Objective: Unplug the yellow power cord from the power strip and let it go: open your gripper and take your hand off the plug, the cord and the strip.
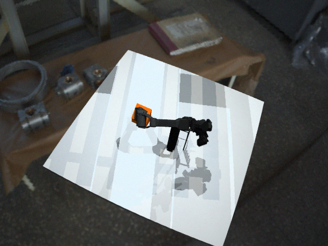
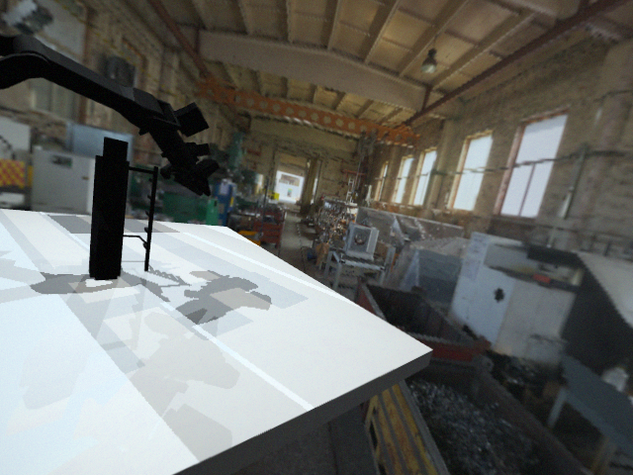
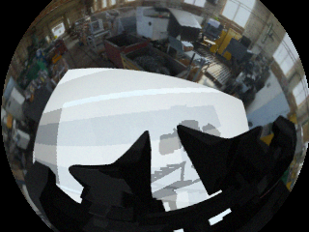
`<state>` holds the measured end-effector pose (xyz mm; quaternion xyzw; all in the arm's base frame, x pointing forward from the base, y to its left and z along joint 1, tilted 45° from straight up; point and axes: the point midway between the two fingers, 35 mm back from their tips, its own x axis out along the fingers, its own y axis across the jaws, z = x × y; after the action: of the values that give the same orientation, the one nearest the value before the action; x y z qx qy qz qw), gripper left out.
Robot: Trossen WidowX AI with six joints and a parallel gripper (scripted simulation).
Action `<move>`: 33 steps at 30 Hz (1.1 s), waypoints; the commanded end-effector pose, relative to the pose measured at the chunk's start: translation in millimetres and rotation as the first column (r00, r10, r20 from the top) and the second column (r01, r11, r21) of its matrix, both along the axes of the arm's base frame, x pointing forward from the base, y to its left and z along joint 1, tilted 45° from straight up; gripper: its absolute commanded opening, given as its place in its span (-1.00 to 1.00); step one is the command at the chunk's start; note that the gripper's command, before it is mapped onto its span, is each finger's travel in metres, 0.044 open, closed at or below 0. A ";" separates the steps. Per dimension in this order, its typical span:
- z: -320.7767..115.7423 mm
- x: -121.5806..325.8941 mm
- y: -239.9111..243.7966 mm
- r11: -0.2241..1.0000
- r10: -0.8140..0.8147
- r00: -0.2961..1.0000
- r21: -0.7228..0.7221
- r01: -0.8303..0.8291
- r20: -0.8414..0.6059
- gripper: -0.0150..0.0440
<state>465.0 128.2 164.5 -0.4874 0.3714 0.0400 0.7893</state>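
Observation:
No yellow plug or cord can be made out in any view. A tall black block (image 1: 173, 140) (image 2: 108, 215) stands upright on the white table; I cannot tell whether it is the power strip. A thin black frame (image 1: 186, 140) (image 2: 150, 220) with small hooks stands beside it, joined by thin bars. My gripper (image 2: 206, 190) (image 3: 162, 131) is part open, with nothing between its fingertips in the wrist view. It hangs above the table, to the right of the block and frame in the top and exterior views. Its fingertips are hard to make out in the top view.
The white table (image 1: 243, 159) (image 2: 332, 337) (image 3: 87, 132) carries dark shadows of the arm. The arm's base sits at an orange block (image 1: 147, 109), and the forearm passes over the black block in the top view. A book (image 1: 196, 32) and metal parts lie on a brown-covered surface beyond.

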 end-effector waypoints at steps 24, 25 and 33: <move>-140.0 -207.7 -12.7 0.629 -0.029 0.379 -0.311 -0.712 -0.925 0.05; -140.0 -207.7 -12.7 0.629 -0.029 0.379 -0.311 -0.712 -0.925 0.05; -140.0 -207.7 -12.7 0.629 -0.029 0.379 -0.311 -0.712 -0.925 0.05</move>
<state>259.5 117.6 24.7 -0.7144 0.5799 0.3206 0.2250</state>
